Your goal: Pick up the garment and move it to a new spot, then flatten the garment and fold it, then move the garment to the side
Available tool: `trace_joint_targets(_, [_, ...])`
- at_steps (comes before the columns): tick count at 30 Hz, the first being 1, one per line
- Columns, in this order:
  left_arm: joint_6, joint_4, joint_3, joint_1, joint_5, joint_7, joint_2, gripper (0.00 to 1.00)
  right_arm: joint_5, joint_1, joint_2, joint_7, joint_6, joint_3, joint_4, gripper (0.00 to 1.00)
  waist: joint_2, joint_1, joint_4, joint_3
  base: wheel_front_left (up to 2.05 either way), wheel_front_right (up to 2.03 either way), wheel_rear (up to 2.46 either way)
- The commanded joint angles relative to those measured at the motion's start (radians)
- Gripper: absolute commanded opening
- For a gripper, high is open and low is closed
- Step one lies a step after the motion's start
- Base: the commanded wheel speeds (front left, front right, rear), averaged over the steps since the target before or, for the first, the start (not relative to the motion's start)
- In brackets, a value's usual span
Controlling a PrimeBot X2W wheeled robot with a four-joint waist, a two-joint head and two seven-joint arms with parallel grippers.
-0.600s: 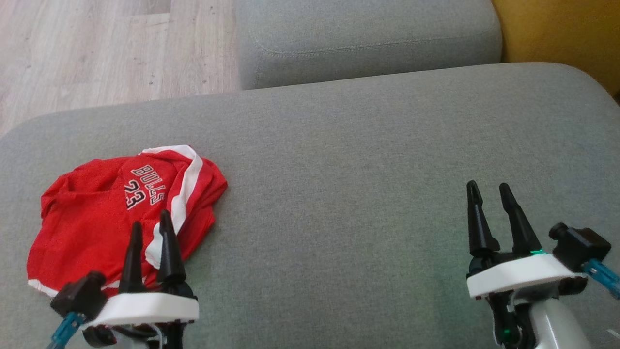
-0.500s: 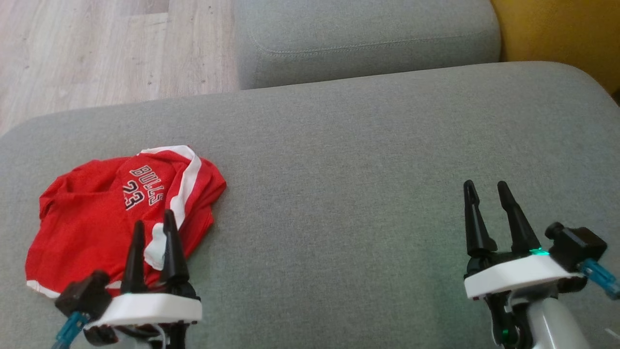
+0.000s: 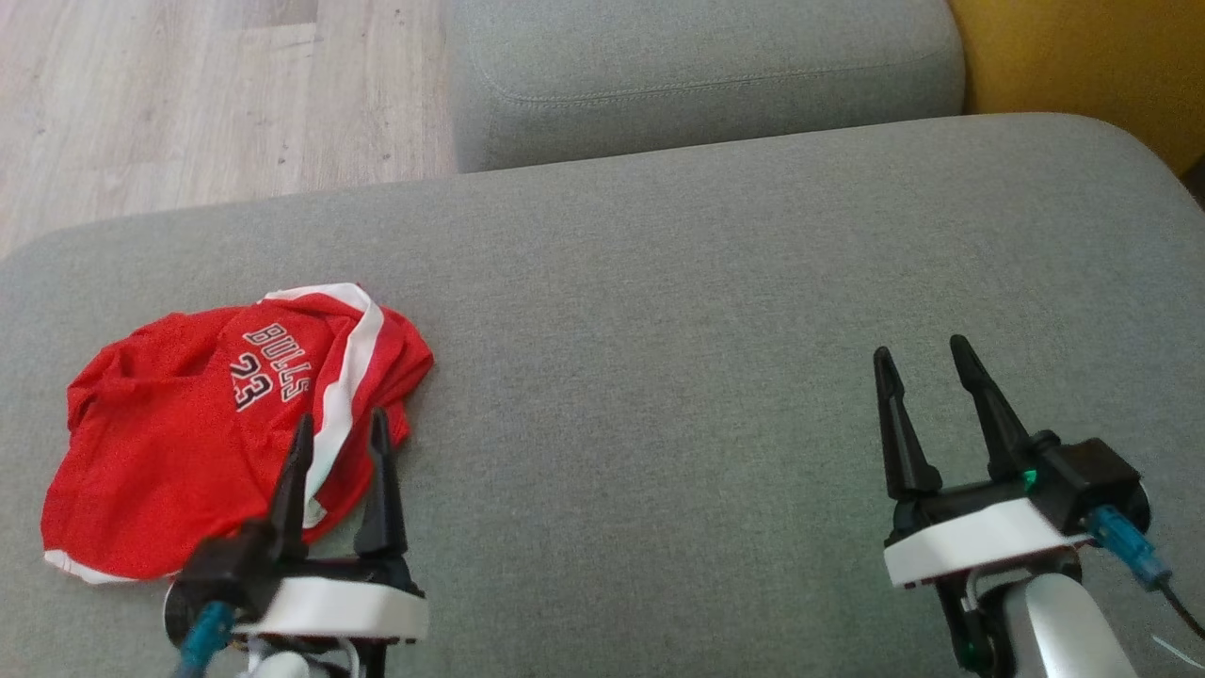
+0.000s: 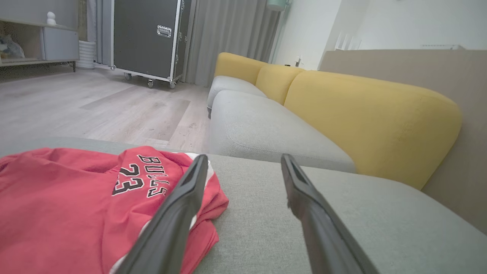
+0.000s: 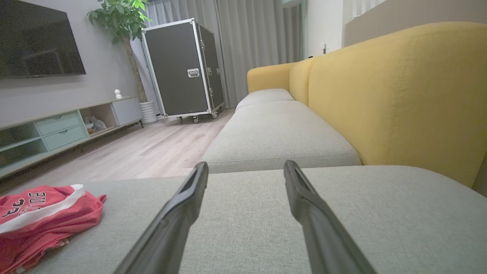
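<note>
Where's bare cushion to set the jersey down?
Free: the seat cushion stretch between the red jersey and the right hand, plus the strip behind it to the far cushion. Crowded at left, where the left hand is at the jersey's edge.

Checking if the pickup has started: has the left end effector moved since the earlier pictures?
Yes. Against the jersey, the left end effector has shifted right, toward the jersey's right edge.

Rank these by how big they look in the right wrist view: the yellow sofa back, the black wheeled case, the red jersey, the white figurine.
1. yellow sofa back
2. black wheeled case
3. red jersey, close to the case in apparent size and cut off by the picture's edge
4. white figurine
</note>
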Motion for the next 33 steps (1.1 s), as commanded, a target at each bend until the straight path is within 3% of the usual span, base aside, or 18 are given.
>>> trace_joint_targets(1, [0.014,-0.035,0.004,-0.034,0.057,-0.017,0.022,1.0,-0.049,-0.047,-0.007,-0.021,-0.001,0.025,-0.044,1.0,-0.0001,0.0,-0.001,0.0,0.0,0.0,0.0])
trace_joint_targets(8, [0.064,-0.022,-0.056,-0.041,0.173,-0.037,0.054,1.0,-0.14,-0.045,-0.008,-0.042,-0.001,0.03,-0.055,1.0,-0.0001,0.0,-0.003,0.002,0.0,0.0,0.0])
trace_joint_targets(12, [0.076,-0.038,-0.052,-0.038,0.155,-0.049,0.043,1.0,-0.164,-0.039,-0.008,-0.053,-0.001,0.04,-0.058,1.0,-0.0001,0.0,-0.004,0.002,0.0,0.0,0.0])
trace_joint_targets(22, [-0.004,-0.055,0.036,0.001,0.096,-0.081,0.003,1.0,0.043,-0.019,-0.009,-0.086,-0.001,0.043,-0.027,1.0,-0.0001,0.0,-0.009,0.001,0.0,0.0,0.0])
trace_joint_targets(28, [-0.021,-0.027,0.048,0.012,0.121,-0.094,0.001,1.0,0.144,-0.015,-0.009,-0.099,-0.001,0.042,0.038,1.0,-0.0001,0.0,-0.015,-0.006,0.0,0.0,0.0])
trace_joint_targets(33, [-0.022,-0.014,0.045,0.009,0.109,-0.094,0.0,1.0,0.155,-0.025,-0.009,-0.099,-0.001,0.046,0.063,1.0,-0.0001,0.0,-0.014,-0.009,0.0,0.0,0.0])
